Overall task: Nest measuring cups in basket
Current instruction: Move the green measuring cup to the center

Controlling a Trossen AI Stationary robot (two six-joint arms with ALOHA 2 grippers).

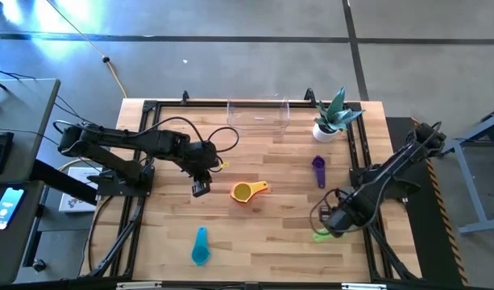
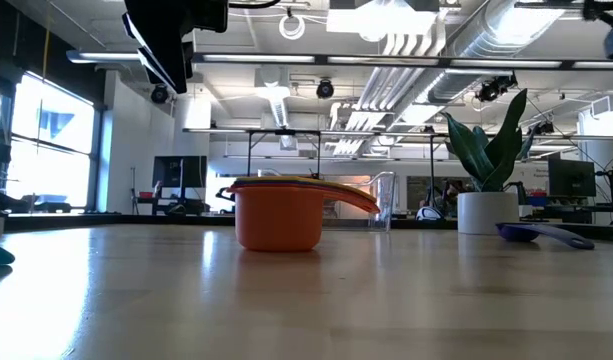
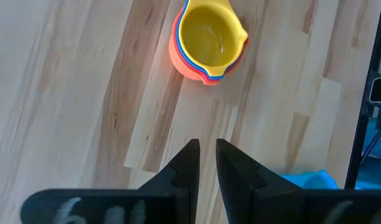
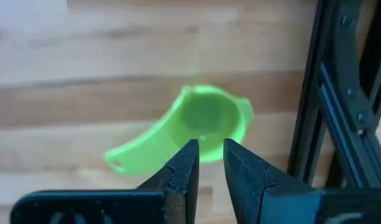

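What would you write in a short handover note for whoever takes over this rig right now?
Left gripper: empty, fingers nearly together, above the table near the stacked yellow, blue and orange cups.
Right gripper: empty, fingers narrowly apart, over the green cup by the right frame.
Teal cup and purple cup lie loose on the table.
Basket at the far edge holds no cups.
Done: three nested. Left: everything into the basket.

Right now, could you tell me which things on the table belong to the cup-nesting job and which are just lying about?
Part of the job:
- nested stack, yellow cup inside an orange one, blue rim between
- purple cup
- teal cup
- green cup, under the right gripper
- clear basket, no cups in it yet

Just lying about:
- potted plant beside the basket
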